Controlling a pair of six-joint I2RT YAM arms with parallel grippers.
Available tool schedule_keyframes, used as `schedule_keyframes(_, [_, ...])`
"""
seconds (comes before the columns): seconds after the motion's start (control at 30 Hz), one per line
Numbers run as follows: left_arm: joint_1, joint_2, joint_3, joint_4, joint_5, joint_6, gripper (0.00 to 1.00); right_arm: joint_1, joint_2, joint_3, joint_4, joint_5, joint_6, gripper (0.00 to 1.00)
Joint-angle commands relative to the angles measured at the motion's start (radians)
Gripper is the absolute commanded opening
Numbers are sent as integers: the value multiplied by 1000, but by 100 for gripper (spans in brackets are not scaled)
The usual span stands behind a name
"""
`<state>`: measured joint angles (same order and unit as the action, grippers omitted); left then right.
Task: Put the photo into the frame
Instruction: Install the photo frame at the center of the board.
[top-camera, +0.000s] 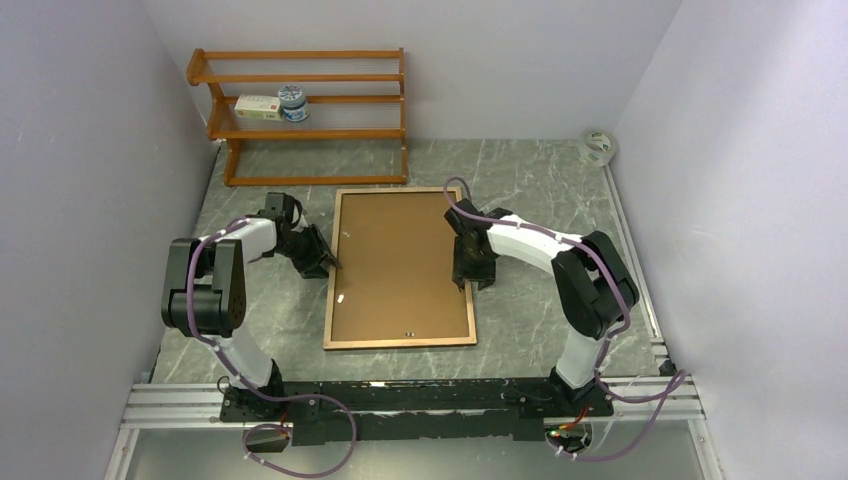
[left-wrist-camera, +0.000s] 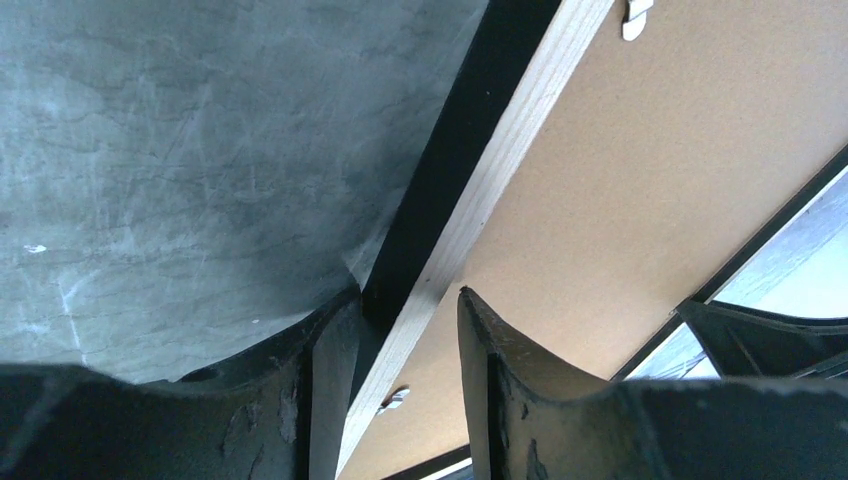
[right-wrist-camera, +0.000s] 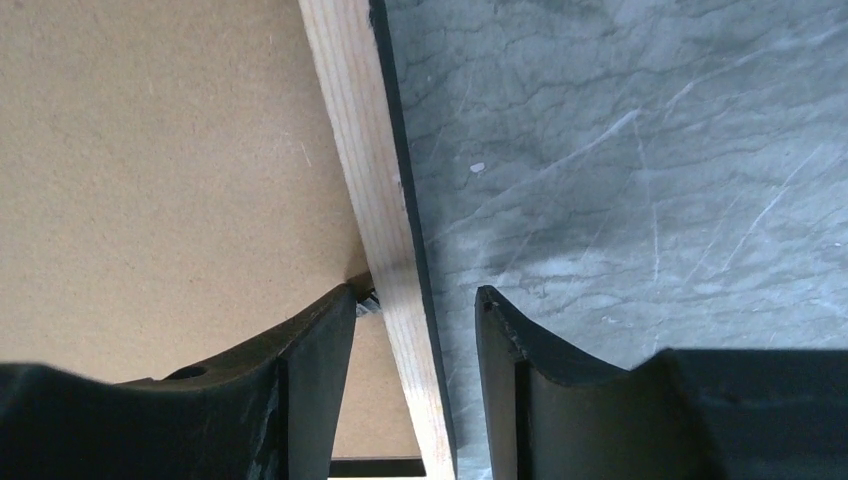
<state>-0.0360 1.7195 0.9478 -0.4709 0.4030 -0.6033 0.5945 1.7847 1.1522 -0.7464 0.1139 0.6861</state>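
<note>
The frame (top-camera: 400, 343) lies face down in the middle of the worktop (top-camera: 540, 190), its wood-coloured back up, which suits loading from behind. A brown backing board (top-camera: 400, 265) fills its opening, and small pale clips (top-camera: 341, 298) sit along the inner edge. The photo shows in no view. It may lie under the board or out of sight, and I cannot tell which.

The two arms reach in from opposite sides, each at about the middle of a long rail. I judge this is meant to hold the frame level and stop it sliding or twisting.

The left gripper (top-camera: 325, 262) straddles the left rail. In its wrist view one of the fingers (left-wrist-camera: 335, 370) sits against the black outer side and the other over the board. The light wood strip fills only part of the gap between them. They do not grip it.

The right gripper (top-camera: 462, 275) straddles the right rail the same way, but its fingers (right-wrist-camera: 320, 370) stand wider. The inner one is at the board's edge by a clip, and bare worktop shows between the rail's black side and the outer one, so they do not grip.
</note>
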Motion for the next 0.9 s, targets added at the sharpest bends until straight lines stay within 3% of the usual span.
schedule_keyframes(0.0, [-12,64,-28,-45,-4,11,47,11,-24,-39,-5,-48,-41,49])
schedule_keyframes(0.6, [-13,99,-20,-45,8,13,42,11,-45,-51,0,-30,-21,18])
schedule_keyframes(0.7, [-12,96,-20,-46,7,14,43,10,-45,-50,14,-49,-22,6])
schedule_keyframes(0.87, [-13,87,-20,-43,5,17,43,5,-89,-27,18,3,-22,7])
